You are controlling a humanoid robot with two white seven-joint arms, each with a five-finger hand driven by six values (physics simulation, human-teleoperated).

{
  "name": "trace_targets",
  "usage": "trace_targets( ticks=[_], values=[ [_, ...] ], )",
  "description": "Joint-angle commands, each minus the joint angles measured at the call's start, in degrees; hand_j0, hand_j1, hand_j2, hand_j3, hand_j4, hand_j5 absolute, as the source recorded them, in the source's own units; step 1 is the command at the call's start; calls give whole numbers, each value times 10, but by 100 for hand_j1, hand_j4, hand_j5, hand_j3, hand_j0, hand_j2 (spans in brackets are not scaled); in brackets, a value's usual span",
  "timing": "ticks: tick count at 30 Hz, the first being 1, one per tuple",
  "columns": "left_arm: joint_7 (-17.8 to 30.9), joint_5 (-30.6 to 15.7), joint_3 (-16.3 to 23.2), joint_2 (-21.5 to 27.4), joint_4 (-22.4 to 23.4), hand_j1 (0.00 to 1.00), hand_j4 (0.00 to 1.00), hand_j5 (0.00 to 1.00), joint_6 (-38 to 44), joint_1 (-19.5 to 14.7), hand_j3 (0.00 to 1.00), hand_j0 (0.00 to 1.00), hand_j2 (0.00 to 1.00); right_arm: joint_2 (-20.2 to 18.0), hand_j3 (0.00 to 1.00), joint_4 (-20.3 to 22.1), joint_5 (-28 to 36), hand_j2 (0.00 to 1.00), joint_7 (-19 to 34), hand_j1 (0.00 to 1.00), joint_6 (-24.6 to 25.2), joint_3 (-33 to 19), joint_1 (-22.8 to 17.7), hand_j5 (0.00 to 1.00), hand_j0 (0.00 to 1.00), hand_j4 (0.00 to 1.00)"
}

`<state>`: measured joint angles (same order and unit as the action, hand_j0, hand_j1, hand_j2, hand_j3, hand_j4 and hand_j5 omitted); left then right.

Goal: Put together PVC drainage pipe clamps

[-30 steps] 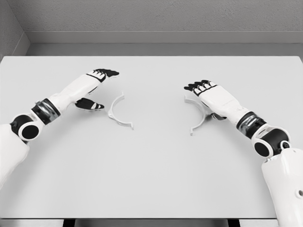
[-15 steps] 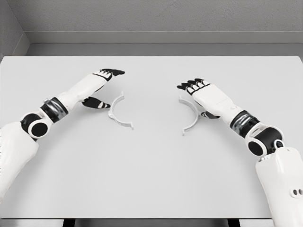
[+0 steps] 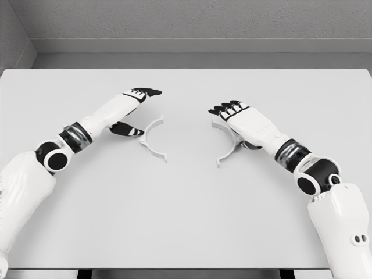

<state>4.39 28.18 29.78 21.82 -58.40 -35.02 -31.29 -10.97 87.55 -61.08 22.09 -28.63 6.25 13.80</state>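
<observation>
My left hand (image 3: 135, 110) cups the left clamp half (image 3: 152, 139), fingers apart; right hand (image 3: 235, 116) lies spread on the right clamp half (image 3: 228, 150) at 3 o'clock. Slide both inward flat on the worktop (image 3: 186, 221), ends aligned.

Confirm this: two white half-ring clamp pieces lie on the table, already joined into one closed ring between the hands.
Not joined. The head view shows the left clamp half and the right clamp half lying apart on the table, a bare gap between them.
</observation>
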Motion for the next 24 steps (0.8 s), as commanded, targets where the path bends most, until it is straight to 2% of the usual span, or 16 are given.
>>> trace_targets(
  ticks=[1, 5, 24],
  values=[
    [0, -3, 4, -4, -2, 100, 100, 100, 0, 0, 100, 100, 100, 0, 100, 3, 4, 100, 0, 100, 2, 3, 0, 100, 100, 100],
    [0, 8, 3, -12, -5, 100, 100, 100, 0, 3, 100, 100, 100, 0, 100, 3, 4, 100, 0, 100, 2, 11, 0, 100, 100, 100],
    [0, 6, -5, -8, -20, 100, 100, 100, 0, 4, 100, 100, 100, 1, 100, 2, 3, 100, 1, 100, 4, 19, 8, 100, 100, 100]
  ],
)
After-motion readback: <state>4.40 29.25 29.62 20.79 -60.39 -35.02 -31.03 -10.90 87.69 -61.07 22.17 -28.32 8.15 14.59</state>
